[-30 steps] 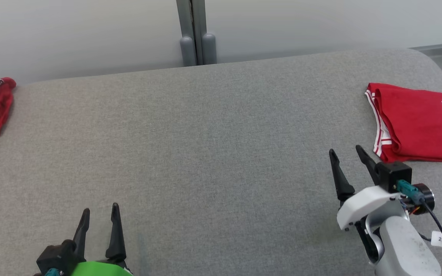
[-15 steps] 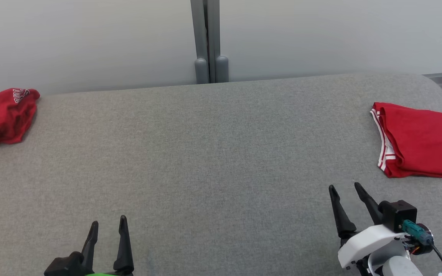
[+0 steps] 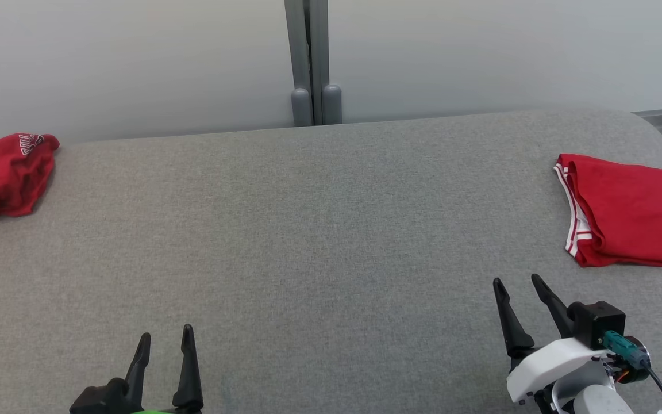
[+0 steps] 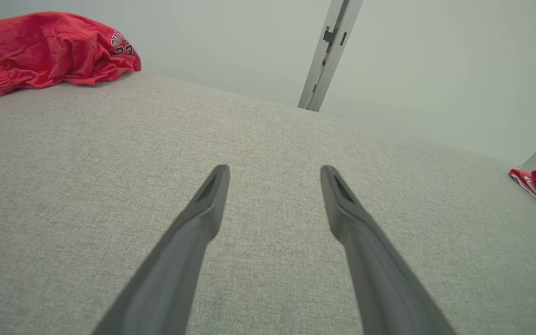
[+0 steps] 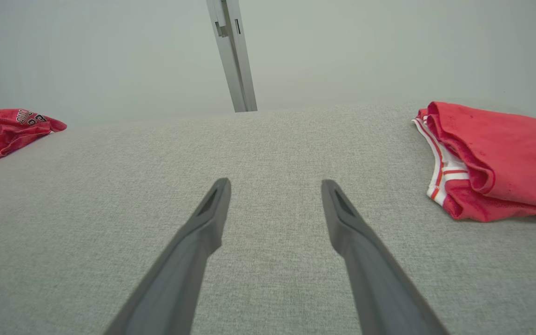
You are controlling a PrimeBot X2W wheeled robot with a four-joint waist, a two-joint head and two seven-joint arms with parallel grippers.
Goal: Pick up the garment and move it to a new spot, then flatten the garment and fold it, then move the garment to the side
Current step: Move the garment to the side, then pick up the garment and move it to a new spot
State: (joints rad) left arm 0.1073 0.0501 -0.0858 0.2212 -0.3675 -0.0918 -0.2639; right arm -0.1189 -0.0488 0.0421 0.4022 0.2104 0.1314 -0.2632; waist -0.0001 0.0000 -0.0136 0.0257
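Observation:
A crumpled red garment [image 3: 3, 172] lies at the far left edge of the grey fabric surface [image 3: 319, 230]; in the left wrist view the garment [image 4: 49, 46] sits at the upper left. A folded red jersey [image 3: 630, 213] with white trim and a dark number lies flat at the far right, also as the jersey [image 5: 496, 158] in the right wrist view. My left gripper [image 3: 166, 332] [image 4: 275, 168] is open above bare fabric at the lower left. My right gripper [image 3: 516, 279] [image 5: 275, 181] is open, just short of the jersey's near left corner and apart from it.
A grey post [image 3: 308, 57] rises against the pale wall behind the surface's far edge. The surface's rounded far right corner lies beyond the jersey. Wide bare fabric stretches between the two grippers and between the two red pieces.
The head camera tilted up, shifting the whole picture down. My right gripper has drawn back a little from the folded jersey. In the last half second nothing has visibly moved.

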